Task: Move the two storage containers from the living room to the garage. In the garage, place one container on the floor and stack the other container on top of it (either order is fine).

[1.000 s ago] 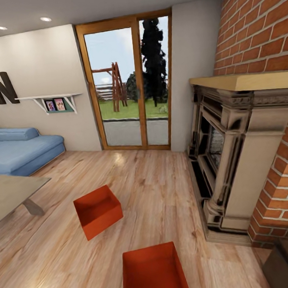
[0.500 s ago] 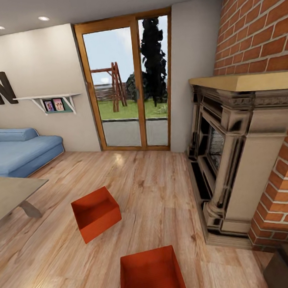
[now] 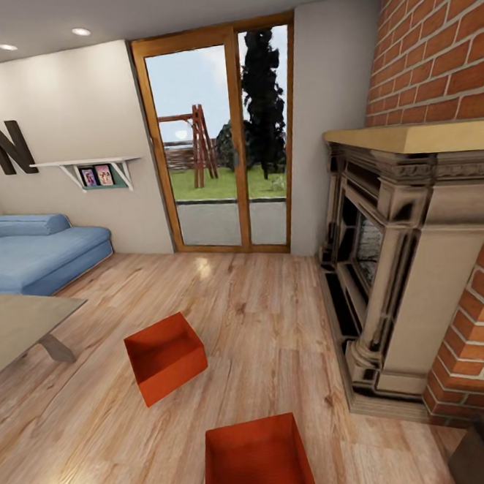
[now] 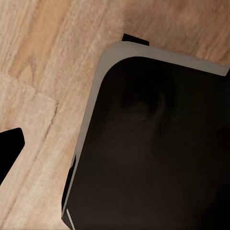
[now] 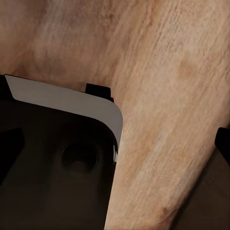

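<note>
Still in the living room, on light wood plank flooring, facing wood-framed glass doors at the far wall, with a blue corner sofa far left and a stone fireplace under red brick on the right. Two orange-red rectangular plastic bins in sight, both open-topped, empty and flat on the planks: the nearer bin right at the bottom edge of the head view, partly cut off, and the farther bin a little beyond and to the left, turned at an angle, just right of a grey low table. Bins apart, not touching. Wrist views looking down on plank flooring and a dark rounded body panel, probably the robot's own base; black slivers at the frame edges may be fingertips, but open or closed cannot be told for either gripper, and nothing visibly held. Judging by this: task barely begun. Neither bin lifted, garage nowhere in view, dark grey floor still to reach. Left to do: pick up both bins, carry them out, set one down, stack the other on top.
</note>
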`<state>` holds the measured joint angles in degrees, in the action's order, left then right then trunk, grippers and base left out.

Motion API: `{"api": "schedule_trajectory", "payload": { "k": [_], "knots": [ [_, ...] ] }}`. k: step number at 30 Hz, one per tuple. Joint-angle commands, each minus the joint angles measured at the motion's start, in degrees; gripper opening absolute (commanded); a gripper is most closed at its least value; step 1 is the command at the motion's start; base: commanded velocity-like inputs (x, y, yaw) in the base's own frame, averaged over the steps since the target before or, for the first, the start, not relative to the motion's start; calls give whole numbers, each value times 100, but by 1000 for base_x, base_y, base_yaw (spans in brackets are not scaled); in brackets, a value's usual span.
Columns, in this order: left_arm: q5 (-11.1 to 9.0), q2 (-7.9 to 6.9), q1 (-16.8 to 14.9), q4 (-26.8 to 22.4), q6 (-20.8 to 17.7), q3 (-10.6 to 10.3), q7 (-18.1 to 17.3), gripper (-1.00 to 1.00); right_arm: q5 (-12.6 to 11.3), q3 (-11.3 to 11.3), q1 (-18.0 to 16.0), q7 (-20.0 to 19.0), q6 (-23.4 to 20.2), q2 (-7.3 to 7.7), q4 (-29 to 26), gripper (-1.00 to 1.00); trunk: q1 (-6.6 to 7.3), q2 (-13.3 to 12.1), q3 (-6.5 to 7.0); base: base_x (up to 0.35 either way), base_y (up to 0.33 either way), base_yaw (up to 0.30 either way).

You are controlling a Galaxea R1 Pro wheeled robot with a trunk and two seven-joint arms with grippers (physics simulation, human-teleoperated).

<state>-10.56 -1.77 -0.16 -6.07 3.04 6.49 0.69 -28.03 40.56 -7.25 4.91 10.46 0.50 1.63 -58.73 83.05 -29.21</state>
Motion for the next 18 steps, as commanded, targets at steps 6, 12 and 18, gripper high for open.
{"api": "schedule_trajectory", "payload": {
  "k": [6, 12, 18],
  "knots": [
    [-15, 2, -2, 0, 13, 28, 1, 100, -45, 48, -4, 1, 26, -6, 13, 100, 0, 3, -5, 0, -146, 1],
    [-16, 2, -2, 0, 13, 28, 1, 100, -45, 48, -4, 1, 26, -6, 14, 100, 0, 3, -5, 0, -31, 0],
    [-15, 2, -2, 0, 13, 28, 1, 100, -45, 48, -4, 1, 26, -6, 13, 100, 0, 3, -5, 0, -106, 0]
  ]
}}
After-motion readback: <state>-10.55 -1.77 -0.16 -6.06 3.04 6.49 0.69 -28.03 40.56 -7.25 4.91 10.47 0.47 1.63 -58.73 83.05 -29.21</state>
